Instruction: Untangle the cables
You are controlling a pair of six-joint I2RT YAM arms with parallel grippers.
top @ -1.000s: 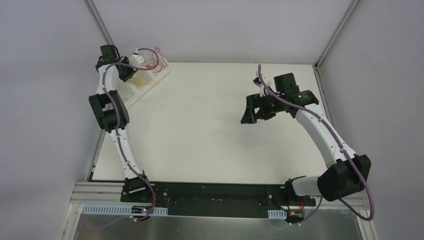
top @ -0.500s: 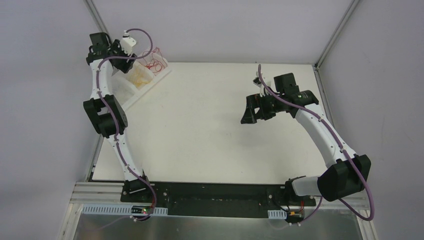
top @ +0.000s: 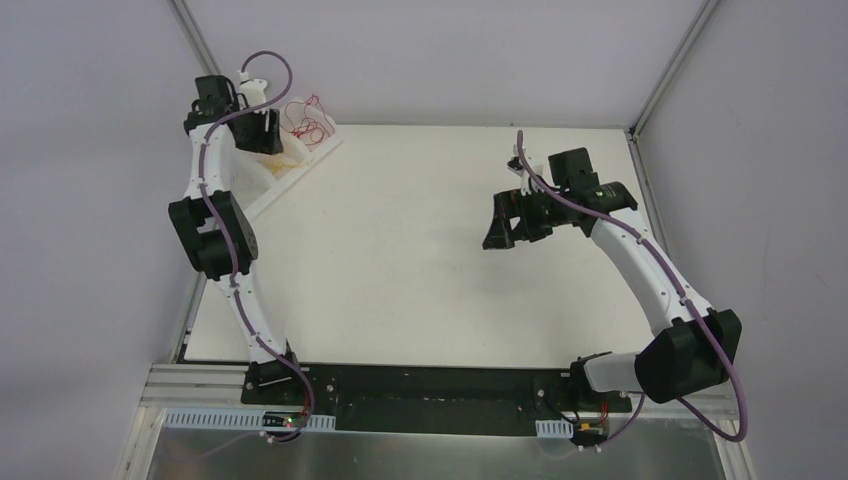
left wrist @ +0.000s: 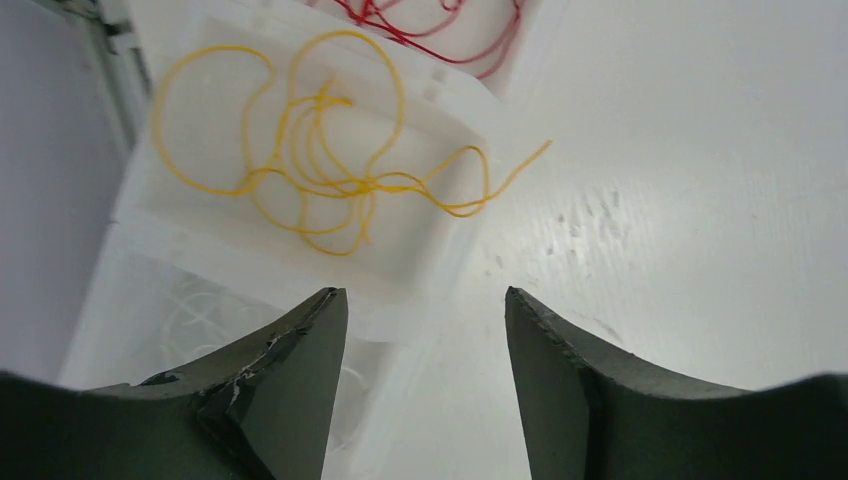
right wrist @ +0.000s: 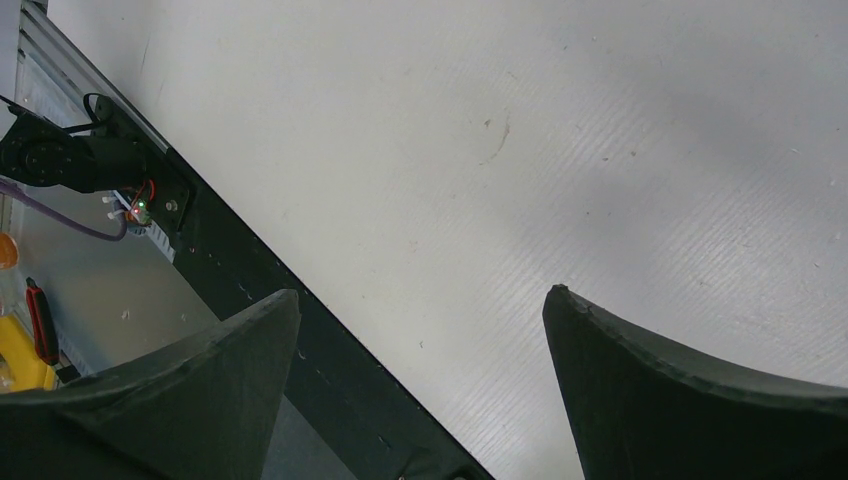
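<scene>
A curly yellow cable [left wrist: 320,160] lies in the middle compartment of a white tray [left wrist: 440,262], one end hanging over the tray's rim onto the table. Red cables [left wrist: 430,25] lie in the compartment beyond it; they show as a red tangle [top: 308,118] in the top view. A pale, whitish cable [left wrist: 195,315] lies in the nearest compartment. My left gripper [left wrist: 425,300] is open and empty, held above the tray's near rim; in the top view it [top: 262,135] sits over the tray [top: 300,165]. My right gripper [right wrist: 420,295] is open and empty above the bare table at the right [top: 500,222].
The tray stands at the table's far left corner, against the metal frame post [top: 200,45]. The black base rail [top: 430,385] runs along the near edge and also shows in the right wrist view [right wrist: 250,270]. White table [top: 420,270] lies between the arms.
The left arm's wrist has swung about over the tray, from low over it, out to the left, then back a little to the right. The right arm has not moved.
</scene>
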